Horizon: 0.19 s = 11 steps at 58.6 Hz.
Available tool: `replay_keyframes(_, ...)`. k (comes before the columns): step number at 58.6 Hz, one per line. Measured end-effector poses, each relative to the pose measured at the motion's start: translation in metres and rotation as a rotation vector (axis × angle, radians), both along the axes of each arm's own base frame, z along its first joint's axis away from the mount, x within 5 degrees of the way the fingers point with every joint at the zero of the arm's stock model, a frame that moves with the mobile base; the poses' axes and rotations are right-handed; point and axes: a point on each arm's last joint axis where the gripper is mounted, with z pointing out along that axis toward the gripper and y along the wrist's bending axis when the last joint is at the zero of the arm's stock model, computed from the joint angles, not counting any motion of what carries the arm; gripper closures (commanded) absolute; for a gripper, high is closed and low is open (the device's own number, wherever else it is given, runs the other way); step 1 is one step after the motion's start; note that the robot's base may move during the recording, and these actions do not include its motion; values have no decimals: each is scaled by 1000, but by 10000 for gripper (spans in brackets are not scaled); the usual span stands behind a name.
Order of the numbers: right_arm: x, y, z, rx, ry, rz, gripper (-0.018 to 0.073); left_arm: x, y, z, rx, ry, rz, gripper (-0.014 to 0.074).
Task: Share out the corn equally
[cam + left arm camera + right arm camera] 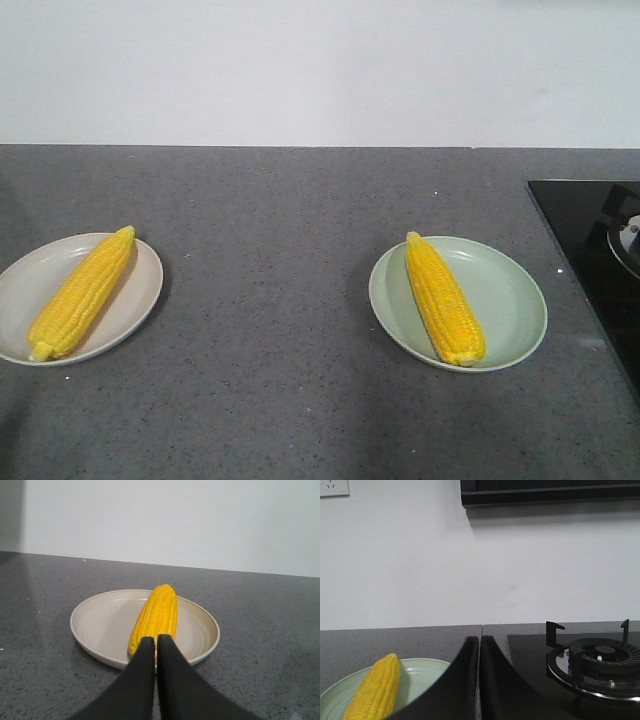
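Nearest your cameras, both pincers are sitting clenched and empty: the left pincer is hanging just short of the beige plate, the right pincer is poised beside the pale green plate. Beyond them, you are looking at a split that appears finished, with one cob of corn lying diagonally on the beige plate at the left and a second cob resting lengthwise on the green plate at the right. The plates are sitting well apart on the speckled grey surface. Judging by this, nothing is waiting to be moved; only pulling the arms clear seems left. Further right, a black glass hob with its gas burner is flanking the green plate, the one thing crowding your right arm. Farthest back, a white wall is closing the scene.
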Motion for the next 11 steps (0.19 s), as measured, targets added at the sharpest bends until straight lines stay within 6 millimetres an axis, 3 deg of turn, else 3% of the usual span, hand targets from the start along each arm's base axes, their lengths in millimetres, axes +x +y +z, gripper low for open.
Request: replay_keyframes(11,0,0,0,1,0,0,564,0,0,0,0,0,0,602)
